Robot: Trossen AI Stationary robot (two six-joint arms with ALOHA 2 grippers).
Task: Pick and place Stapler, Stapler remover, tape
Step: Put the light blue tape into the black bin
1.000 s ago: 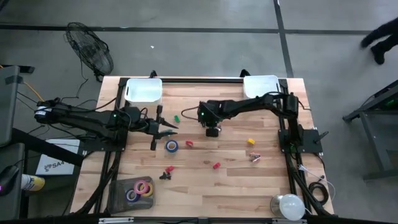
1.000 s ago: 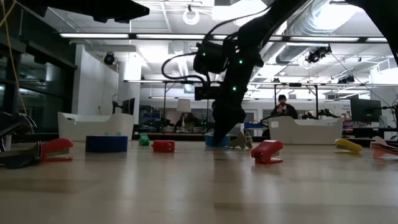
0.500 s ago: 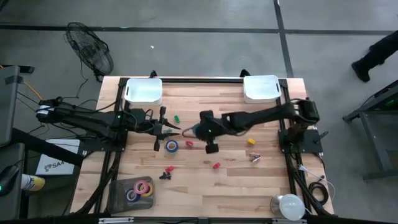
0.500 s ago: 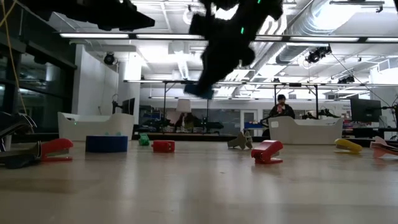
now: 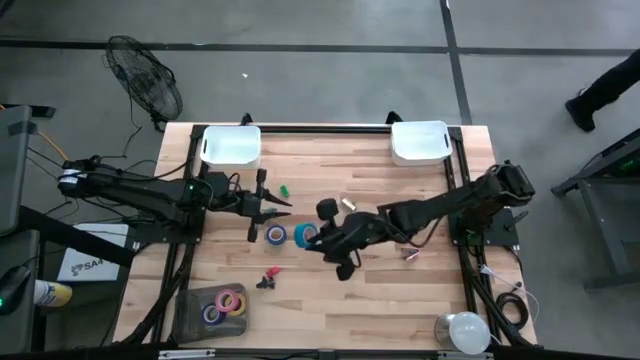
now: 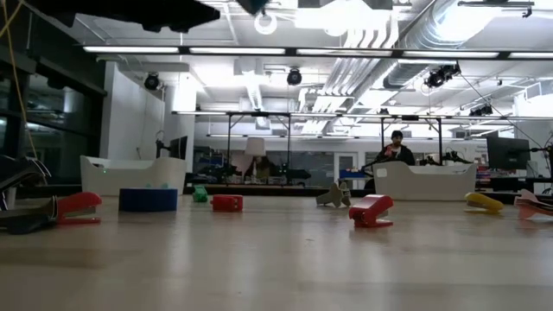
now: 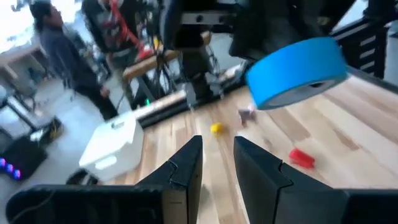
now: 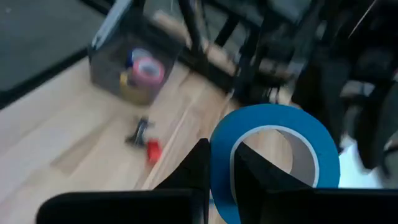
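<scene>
My right gripper (image 5: 308,237) hangs above the table's middle, shut on a light-blue tape roll (image 8: 273,155); the same roll shows in the left wrist view (image 7: 295,68). A darker blue tape roll (image 5: 276,235) lies flat on the table just left of it. My left gripper (image 5: 274,207) hovers beyond that roll, open and holding nothing (image 7: 217,149). A small red stapler (image 5: 272,270) with a dark piece beside it lies nearer the front. More tape rolls sit in a mesh basket (image 5: 190,312) at the near left corner. My right gripper holds the light-blue roll by its ring wall (image 8: 221,171). One finger (image 8: 249,171) is inside the centre hole and the other (image 8: 198,165) is outside. The roll is lifted clear of the table, its hole facing the wrist camera.
Two white bins (image 5: 231,146) (image 5: 420,141) stand at the far edge. Small pieces dot the boards: a green block (image 5: 284,189), a pale piece (image 5: 348,203), a pinkish item (image 5: 410,255). In the low view a red stapler (image 6: 371,210) and yellow piece (image 6: 482,202) lie ahead.
My right gripper has risen from the far middle of the table with the light-blue roll, lifting it clear, and has swung toward the near edge and the left, out of the top of the low view. The other things have stayed where they were.
</scene>
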